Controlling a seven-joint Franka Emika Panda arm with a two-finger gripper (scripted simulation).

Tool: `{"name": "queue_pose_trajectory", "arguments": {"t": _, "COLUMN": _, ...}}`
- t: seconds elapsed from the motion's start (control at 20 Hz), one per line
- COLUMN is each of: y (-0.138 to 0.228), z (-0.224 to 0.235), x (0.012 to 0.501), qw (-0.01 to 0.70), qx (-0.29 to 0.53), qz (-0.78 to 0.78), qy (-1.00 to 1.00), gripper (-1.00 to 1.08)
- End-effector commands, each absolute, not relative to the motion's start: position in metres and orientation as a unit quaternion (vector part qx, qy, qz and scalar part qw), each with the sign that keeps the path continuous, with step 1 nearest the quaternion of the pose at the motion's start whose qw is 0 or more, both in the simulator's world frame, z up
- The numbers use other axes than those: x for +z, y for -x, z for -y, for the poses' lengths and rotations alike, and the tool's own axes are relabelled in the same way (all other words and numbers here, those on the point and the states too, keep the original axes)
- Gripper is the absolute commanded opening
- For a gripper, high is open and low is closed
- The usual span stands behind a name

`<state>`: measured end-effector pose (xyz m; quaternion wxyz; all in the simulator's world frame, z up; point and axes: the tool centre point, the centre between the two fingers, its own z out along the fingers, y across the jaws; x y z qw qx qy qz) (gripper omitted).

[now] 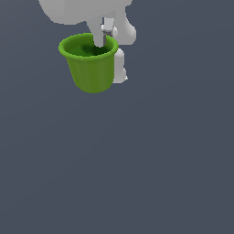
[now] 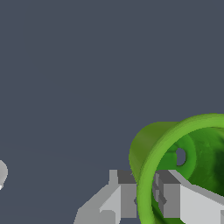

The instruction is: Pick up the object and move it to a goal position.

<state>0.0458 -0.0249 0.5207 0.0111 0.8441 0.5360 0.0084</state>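
Pinching only the thin wall of the cup point(image 1: 90, 68), the tool point(image 1: 109, 50) could let it tip or slip out if it moves fast.

green cup point(image 1: 91, 68), upright, rim pinched, lifted

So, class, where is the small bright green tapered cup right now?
The small bright green tapered cup sits in the exterior view's upper left, upright. The white gripper pinches its rim, one finger inside the wall and one outside.
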Motion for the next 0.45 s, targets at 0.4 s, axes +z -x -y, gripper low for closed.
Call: {"name": "queue_pose_trajectory", "arguments": {"t": 0.4, "y": -0.0485, "z": 0.0239, "x": 0.5298, "qw": 0.012, "qx": 0.009, "qz": -0.536, "qy": -0.844, "gripper": -1.0}}
